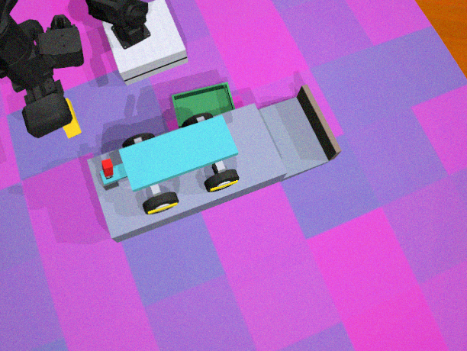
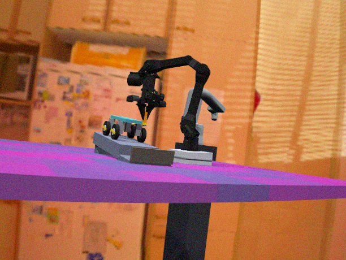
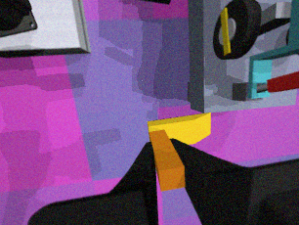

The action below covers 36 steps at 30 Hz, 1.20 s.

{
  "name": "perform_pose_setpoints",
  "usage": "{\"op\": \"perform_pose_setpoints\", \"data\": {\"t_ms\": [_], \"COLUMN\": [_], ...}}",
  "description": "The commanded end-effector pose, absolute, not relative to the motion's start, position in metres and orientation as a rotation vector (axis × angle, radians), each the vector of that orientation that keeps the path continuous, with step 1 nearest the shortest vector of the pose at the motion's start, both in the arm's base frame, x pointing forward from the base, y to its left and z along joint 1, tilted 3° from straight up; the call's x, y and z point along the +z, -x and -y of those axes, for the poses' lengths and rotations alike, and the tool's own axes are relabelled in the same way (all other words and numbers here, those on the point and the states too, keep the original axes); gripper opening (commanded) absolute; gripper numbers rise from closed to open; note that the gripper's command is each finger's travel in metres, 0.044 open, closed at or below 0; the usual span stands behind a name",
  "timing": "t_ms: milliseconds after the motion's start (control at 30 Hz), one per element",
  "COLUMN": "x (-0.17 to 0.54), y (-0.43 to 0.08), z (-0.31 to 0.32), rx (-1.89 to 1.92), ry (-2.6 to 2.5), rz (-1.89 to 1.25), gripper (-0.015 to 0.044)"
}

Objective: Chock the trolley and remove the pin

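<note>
My gripper is shut on the orange handle of the yellow chock and holds it in the air, beyond the ramp's uphill end in the top view. The fingertips are hidden there, and the chock's black base is not visible. The turquoise trolley stands on the grey ramp. No chock is at its visible wheels. The red-headed stop pin stands in the tab at the trolley's uphill end. The green tray is empty, partly hidden behind the ramp.
A brown-and-black end board closes the ramp's downhill end. The white arm base stands behind the tray in the top view. The trolley's far wheels sit on the ramp side nearest the tray.
</note>
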<state>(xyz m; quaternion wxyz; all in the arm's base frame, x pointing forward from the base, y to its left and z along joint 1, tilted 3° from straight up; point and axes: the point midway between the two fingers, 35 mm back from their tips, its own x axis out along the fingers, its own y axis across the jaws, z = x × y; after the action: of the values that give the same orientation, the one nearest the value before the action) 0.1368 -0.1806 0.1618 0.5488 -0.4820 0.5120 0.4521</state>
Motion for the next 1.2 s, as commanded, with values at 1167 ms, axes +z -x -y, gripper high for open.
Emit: {"op": "perform_pose_setpoints", "data": {"t_ms": [1167], "x": [0.1622], "y": [-0.1364], "z": [0.1806], "rx": [0.139], "ry": [0.144], "rz": [-1.499], "gripper": [0.0000]}}
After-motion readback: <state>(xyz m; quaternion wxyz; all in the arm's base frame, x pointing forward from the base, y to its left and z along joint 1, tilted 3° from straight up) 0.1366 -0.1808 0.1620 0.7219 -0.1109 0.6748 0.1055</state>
